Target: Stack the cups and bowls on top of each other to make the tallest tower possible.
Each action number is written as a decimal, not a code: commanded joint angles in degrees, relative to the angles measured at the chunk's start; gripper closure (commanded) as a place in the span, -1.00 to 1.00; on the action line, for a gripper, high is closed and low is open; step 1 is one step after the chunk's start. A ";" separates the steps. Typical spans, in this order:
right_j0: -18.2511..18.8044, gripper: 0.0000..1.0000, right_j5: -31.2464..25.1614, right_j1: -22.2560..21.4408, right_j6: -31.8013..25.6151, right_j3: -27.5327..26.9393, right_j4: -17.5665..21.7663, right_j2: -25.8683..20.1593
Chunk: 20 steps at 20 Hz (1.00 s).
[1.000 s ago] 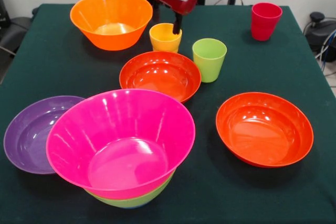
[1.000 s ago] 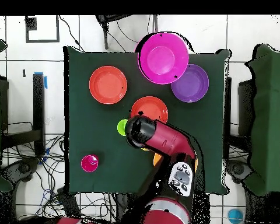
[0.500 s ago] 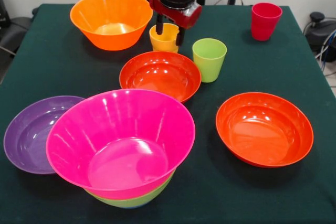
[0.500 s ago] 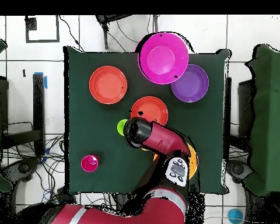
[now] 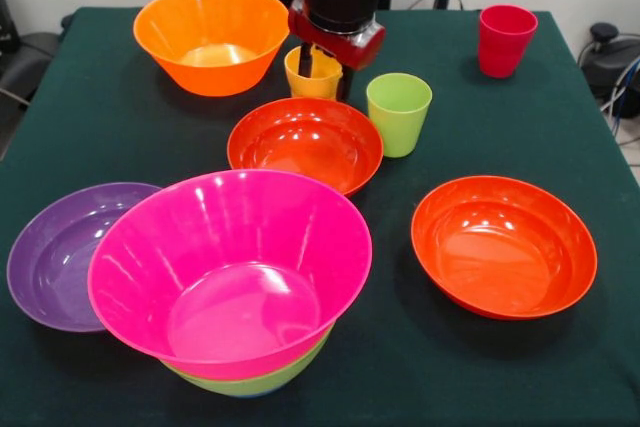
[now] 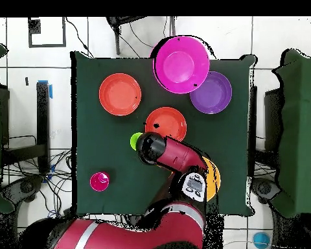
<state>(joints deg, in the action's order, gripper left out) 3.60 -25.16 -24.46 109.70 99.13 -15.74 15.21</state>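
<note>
Yellow-orange cup (image 5: 312, 73): standing upright toward the far edge of the surface (image 5: 90, 137), just beside the deep orange bowl (image 5: 212, 37); one dark finger is dipping inside its mouth, the other is sitting outside its wall.
Gripper (image 5: 322, 69): fingers are straddling the cup wall, spread either side of it; I cannot tell whether they are pinching it yet.
Tower (image 5: 235, 282): magenta bowl is nesting in the lime-green bowl (image 5: 255, 383) at the near edge; a blue bowl is showing beneath these two.
Progress: early, by my reading. Everything else is sitting loose on the surface.
Left to stack: purple bowl (image 5: 60, 252), touching the tower's side; two red-orange bowls, one mid-surface (image 5: 305, 142) and one toward the near right (image 5: 503, 244); deep orange bowl; lime green cup (image 5: 398, 112); red cup (image 5: 505, 39) at the far right corner; the yellow-orange cup itself.
Blue bowl: just a sliver showing under the lime-green bowl.
Open room: the right side of the front view between the red cup and the red-orange bowl is bare; so is the strip along the left edge.
Tight spots: the yellow-orange cup is crowded by the deep orange bowl, the mid red-orange bowl and the lime green cup, so a straight lift looks safest.
Overhead view: arm (image 6: 174, 152) is covering the cup.
</note>
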 commanded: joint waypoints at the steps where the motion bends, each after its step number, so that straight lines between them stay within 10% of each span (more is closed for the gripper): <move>1: -0.51 -1.00 3.07 1.32 6.60 2.06 1.41 -6.79; 20: -0.17 -1.00 6.83 3.36 7.58 3.59 0.89 -8.13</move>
<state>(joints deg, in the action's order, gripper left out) 3.45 -21.95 -23.47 109.70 100.61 -15.76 14.13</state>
